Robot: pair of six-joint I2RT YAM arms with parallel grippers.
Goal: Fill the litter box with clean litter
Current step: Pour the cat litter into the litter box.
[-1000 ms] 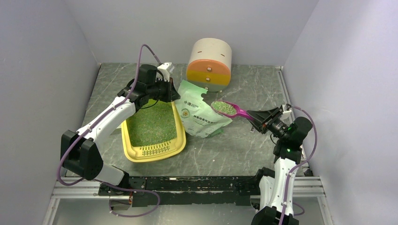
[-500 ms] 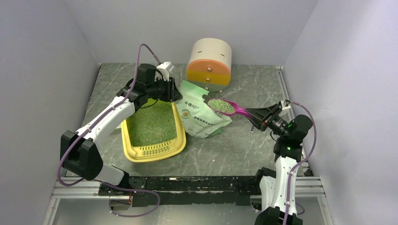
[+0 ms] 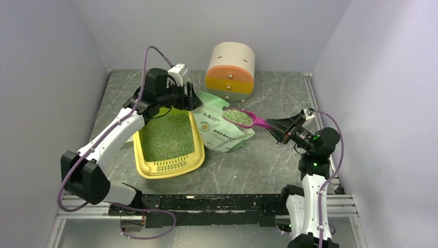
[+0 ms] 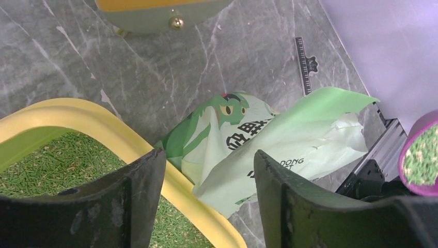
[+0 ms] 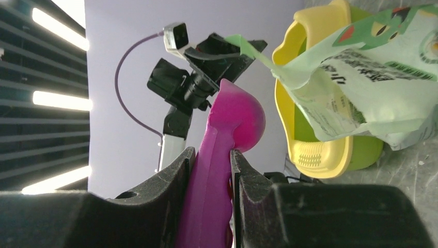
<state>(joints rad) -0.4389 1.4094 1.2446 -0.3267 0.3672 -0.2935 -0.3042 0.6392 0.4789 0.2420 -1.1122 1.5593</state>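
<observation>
Right gripper [image 3: 275, 127] clamped on the loaded scoop [image 3: 240, 118], left gripper [image 3: 190, 101] gaping by the bag [image 3: 222, 135]: hold your scoop level travelling left, tip only above the litter box [image 3: 170, 168].

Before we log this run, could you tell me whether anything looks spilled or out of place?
No stray granules show on the table in front of the bag, outside the litter box. The bag's opening is raggedly torn. Otherwise nothing stands out.
</observation>
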